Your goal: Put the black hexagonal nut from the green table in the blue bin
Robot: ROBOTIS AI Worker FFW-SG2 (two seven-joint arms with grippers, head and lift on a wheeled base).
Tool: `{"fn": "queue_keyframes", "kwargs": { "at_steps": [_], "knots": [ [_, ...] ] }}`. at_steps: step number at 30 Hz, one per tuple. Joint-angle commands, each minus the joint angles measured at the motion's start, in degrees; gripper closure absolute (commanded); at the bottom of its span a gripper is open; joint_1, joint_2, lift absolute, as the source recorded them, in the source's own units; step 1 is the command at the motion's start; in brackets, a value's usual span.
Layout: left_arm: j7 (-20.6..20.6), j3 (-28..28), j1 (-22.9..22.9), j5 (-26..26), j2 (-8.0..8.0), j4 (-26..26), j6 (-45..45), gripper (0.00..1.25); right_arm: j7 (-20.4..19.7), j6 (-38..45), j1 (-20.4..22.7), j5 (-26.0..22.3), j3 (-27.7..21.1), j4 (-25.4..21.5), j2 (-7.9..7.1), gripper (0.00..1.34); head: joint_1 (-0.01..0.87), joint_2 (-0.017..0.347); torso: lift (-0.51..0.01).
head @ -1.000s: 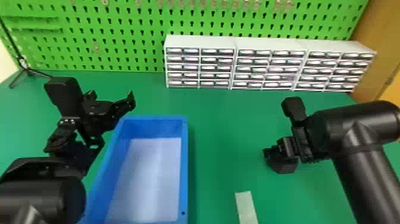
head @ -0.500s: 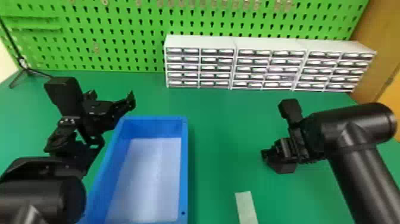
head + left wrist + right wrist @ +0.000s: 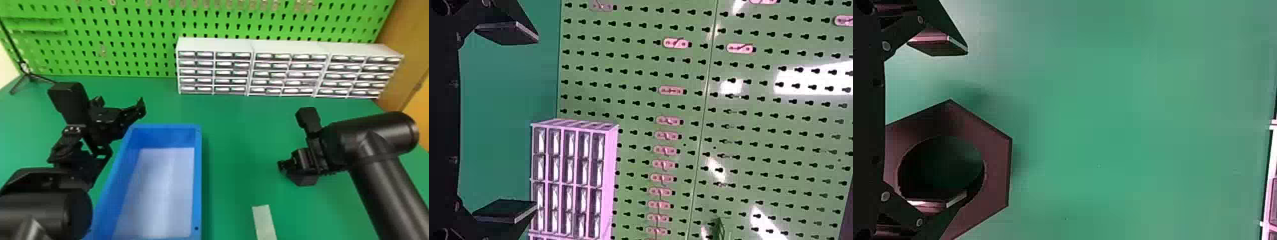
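On the green table (image 3: 242,146), the black hexagonal nut (image 3: 304,179) lies at the right, partly hidden by my right gripper (image 3: 287,164). In the right wrist view, the nut (image 3: 995,170) shows its round hole, and my right gripper (image 3: 966,122) is open. One finger overlaps the hole; the other is off to the side of the nut, over bare table. The blue bin (image 3: 197,178) has a pale floor. My left gripper (image 3: 119,103) is parked open by the bin's far left corner; in the left wrist view the left gripper (image 3: 537,122) holds nothing.
White drawer cabinets (image 3: 290,73) stand along the back before a green pegboard (image 3: 143,38). A pale strip (image 3: 264,221) lies on the table between bin and nut, near the front edge. A thin black stand (image 3: 27,75) is at the far left.
The right gripper has shifted slightly left and toward the near side, over the nut. The left arm has kept still.
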Motion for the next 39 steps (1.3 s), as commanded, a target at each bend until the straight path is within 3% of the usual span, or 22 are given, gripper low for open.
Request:
{"fn": "queue_keyframes", "kwargs": {
  "at_steps": [1,31,36,39],
  "knots": [
    [-0.03,-0.03,0.00,0.00,0.00,0.00,0.00,0.12,0.00,-1.12,0.12,-0.51,0.16,0.46,-0.08,0.28,0.692,0.008,-0.097],
    [-0.20,0.06,0.00,-0.09,0.00,0.09,0.08,0.12,0.00,-4.02,1.79,-0.95,-0.28,1.34,0.01,0.29,0.692,0.008,-0.097],
    [-0.29,0.06,0.00,-0.09,0.00,0.09,0.08,0.12,0.00,-4.02,1.79,-0.86,-0.28,1.43,-0.08,0.37,0.692,0.008,-0.097],
    [-0.29,0.06,0.00,-0.09,0.00,0.09,0.17,0.12,0.00,-4.02,1.88,-0.77,-0.19,1.43,0.01,0.57,0.692,0.008,-0.097]
  ]
}}
